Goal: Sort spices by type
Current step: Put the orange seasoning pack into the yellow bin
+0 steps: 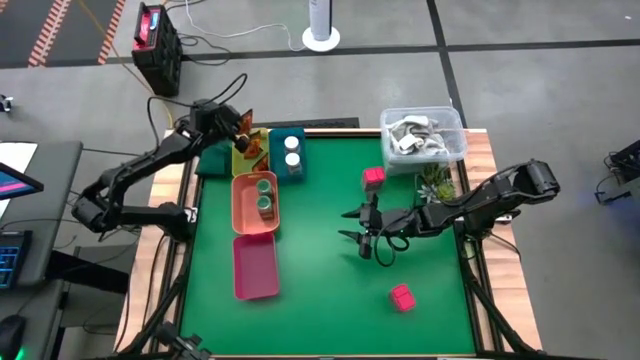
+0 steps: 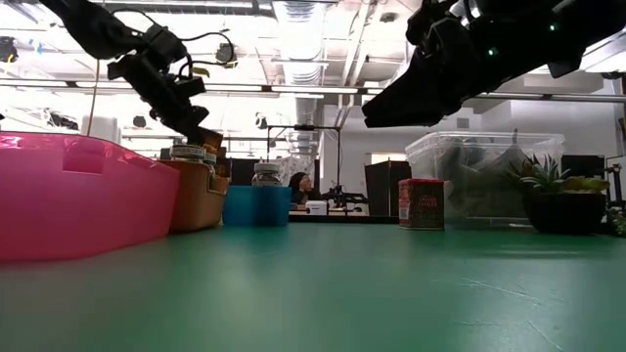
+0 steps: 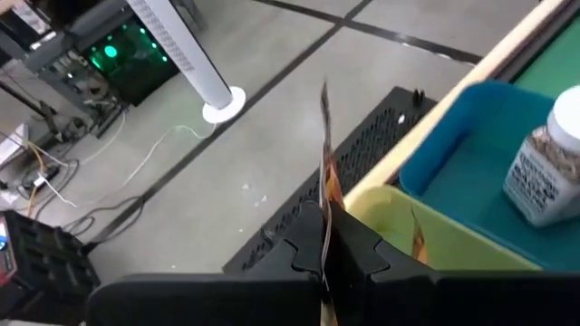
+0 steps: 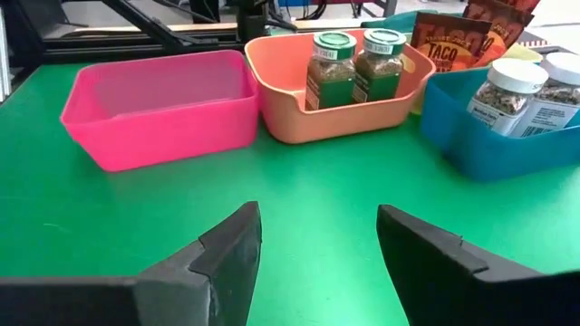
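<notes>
Spices lie spread over the green counter (image 1: 320,300): an orange-brown sachet (image 3: 327,172) is clamped edge-on between the fingers of the left gripper (image 1: 243,143), held above the yellow tray (image 1: 249,160) at the counter's far left corner, where other taco sachets (image 4: 452,43) already stand. Just beside that tray, the blue tray (image 1: 290,156) holds two white-lidded jars (image 1: 292,150), and the orange tray (image 1: 256,203) nearer along the left edge holds two green-lidded jars (image 4: 354,66) standing upright side by side. The pink tray (image 1: 255,268), nearest along that edge, shows nothing inside. Two red spice tins sit loose on the counter, one (image 1: 373,178) toward the far right near the clear tub (image 1: 423,134) and a small potted plant (image 1: 436,181), the other (image 1: 401,297) well apart toward the near right. The right gripper (image 1: 358,226) hangs over the middle of the counter between the two tins, its fingers (image 4: 222,254) spread wide apart and holding nothing.
</notes>
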`<control>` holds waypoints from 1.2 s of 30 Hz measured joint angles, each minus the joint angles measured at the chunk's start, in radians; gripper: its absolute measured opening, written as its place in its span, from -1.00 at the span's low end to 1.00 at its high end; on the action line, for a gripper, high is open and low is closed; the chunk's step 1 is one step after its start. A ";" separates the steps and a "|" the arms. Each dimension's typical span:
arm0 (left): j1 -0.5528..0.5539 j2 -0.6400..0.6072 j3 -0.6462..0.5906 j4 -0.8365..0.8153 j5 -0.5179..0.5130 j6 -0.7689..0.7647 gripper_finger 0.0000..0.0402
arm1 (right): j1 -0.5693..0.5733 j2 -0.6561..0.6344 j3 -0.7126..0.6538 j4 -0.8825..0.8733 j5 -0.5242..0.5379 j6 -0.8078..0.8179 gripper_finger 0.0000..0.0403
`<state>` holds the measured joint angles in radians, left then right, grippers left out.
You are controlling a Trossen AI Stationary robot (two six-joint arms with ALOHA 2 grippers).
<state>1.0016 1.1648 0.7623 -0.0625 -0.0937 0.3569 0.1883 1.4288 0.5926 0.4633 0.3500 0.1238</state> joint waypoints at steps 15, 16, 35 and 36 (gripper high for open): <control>0.000 0.000 -0.114 0.108 -0.001 -0.053 -1.00 | 0.000 0.000 0.000 0.011 0.000 0.001 0.23; 0.000 0.000 -0.114 0.104 0.000 -0.063 -1.00 | 0.000 0.000 0.000 0.011 0.000 0.001 0.23; -0.034 0.001 -0.152 0.130 0.008 -0.100 -1.00 | 0.029 0.000 0.000 0.047 0.000 0.001 0.23; -0.034 0.002 -0.163 0.130 0.008 -0.098 -1.00 | 0.028 0.000 0.000 0.047 0.000 0.001 0.23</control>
<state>0.9672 1.1667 0.5992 0.0677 -0.0860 0.2591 0.2165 1.4288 0.5926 0.5106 0.3496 0.1250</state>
